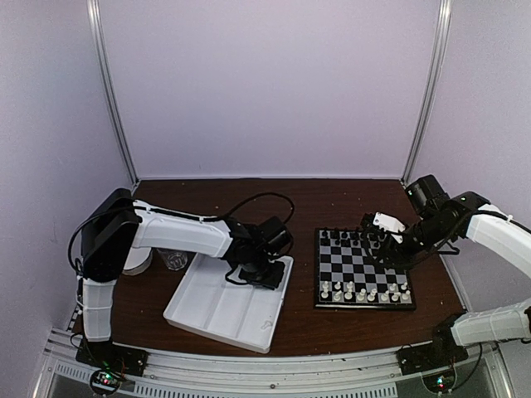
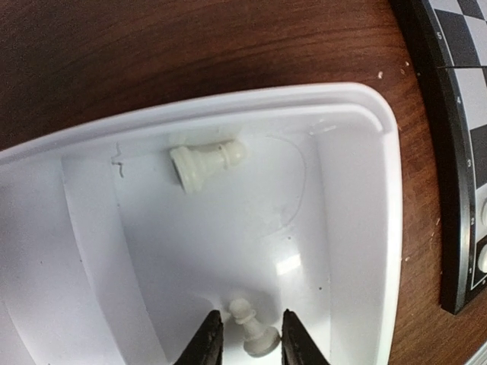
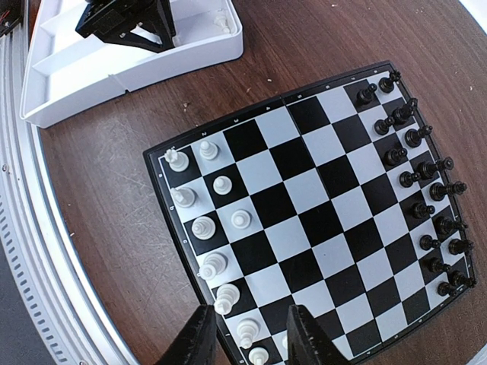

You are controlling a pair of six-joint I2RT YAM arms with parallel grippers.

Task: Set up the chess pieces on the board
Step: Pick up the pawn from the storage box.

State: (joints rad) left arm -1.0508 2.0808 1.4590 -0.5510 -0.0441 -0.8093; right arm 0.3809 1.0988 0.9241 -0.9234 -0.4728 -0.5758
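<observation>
The board (image 1: pixel 362 265) lies right of centre. White chess pieces (image 1: pixel 365 292) fill part of its near rows and black pieces (image 1: pixel 357 239) its far rows. In the right wrist view the board (image 3: pixel 319 220) shows white men (image 3: pixel 204 226) at left and black men (image 3: pixel 426 186) at right. My right gripper (image 3: pixel 251 338) is open and empty above the white side; it also shows in the top view (image 1: pixel 383 242). My left gripper (image 2: pixel 249 344) is open inside the white tray (image 2: pixel 365 99), one finger on each side of a lying white pawn (image 2: pixel 255 331). Another white piece (image 2: pixel 207 161) lies further in.
The white three-compartment tray (image 1: pixel 220 311) sits left of the board, tilted. A clear glass (image 1: pixel 174 259) and a white round object (image 1: pixel 137 261) stand behind its left end. The board's rim (image 2: pixel 464 152) lies just right of the tray. A metal rail (image 1: pixel 265 365) runs along the near edge.
</observation>
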